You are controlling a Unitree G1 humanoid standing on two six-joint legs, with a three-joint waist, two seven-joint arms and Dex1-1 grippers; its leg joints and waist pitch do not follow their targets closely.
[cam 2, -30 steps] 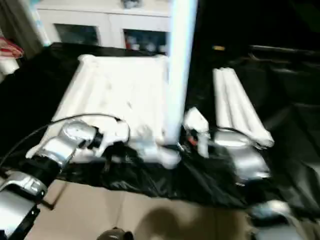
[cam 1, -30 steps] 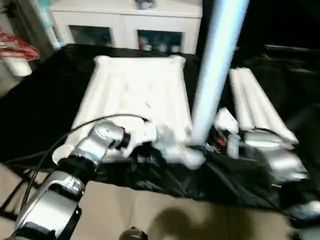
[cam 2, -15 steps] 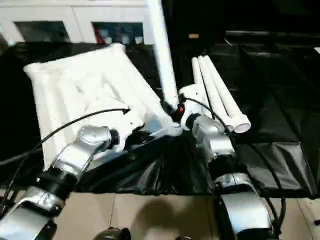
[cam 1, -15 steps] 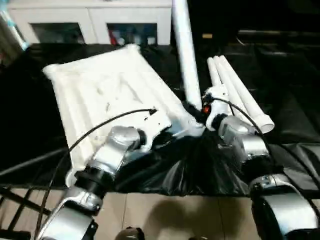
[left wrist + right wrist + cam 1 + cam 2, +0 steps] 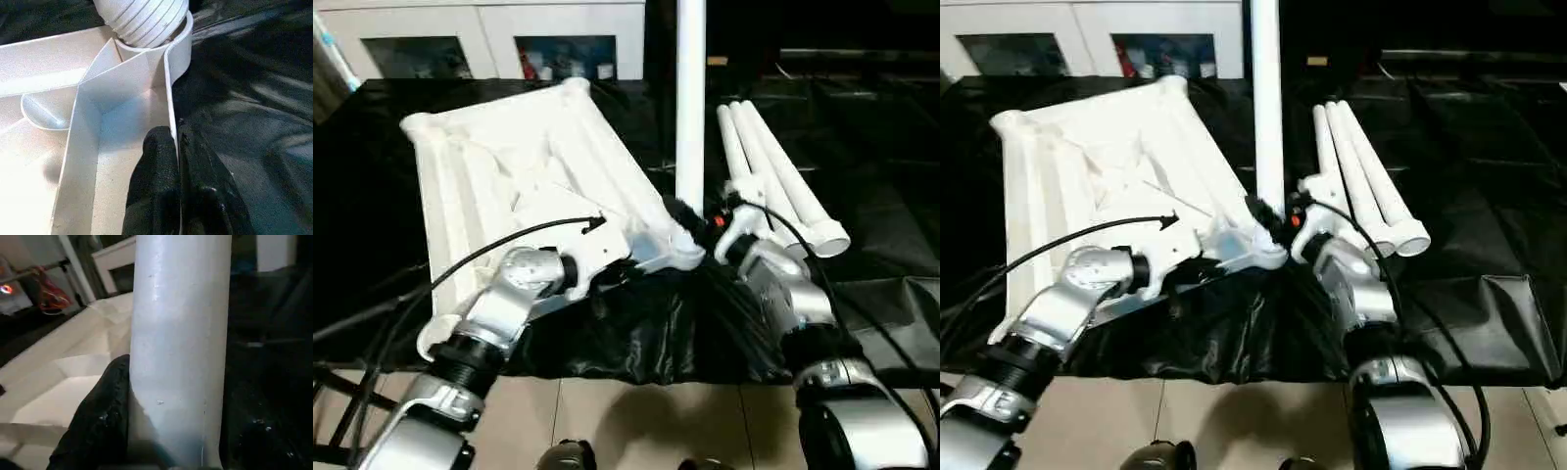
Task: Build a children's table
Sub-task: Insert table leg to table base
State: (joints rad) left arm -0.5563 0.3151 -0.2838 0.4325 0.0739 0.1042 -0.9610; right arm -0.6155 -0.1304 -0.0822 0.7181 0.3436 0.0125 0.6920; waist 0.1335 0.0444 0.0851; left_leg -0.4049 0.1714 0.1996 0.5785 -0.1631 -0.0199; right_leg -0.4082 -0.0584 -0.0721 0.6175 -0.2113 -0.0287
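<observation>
One leg standing in the near corner socket, both my end effectors gripping.

My left end effector (image 5: 177, 161) is clenched on the rim of the upturned table top (image 5: 509, 166); my right end effector (image 5: 171, 431) clasps the upright leg (image 5: 690, 98). Three spare legs (image 5: 773, 176) lie beside it on the black sheet (image 5: 881, 147).

The upright leg (image 5: 690, 98) runs off the top edge, its upper end unseen.

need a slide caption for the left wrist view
Left gripper shut on white plastic tabletop's thin rim wall, beside ribbed white leg end in corner socket.
</observation>
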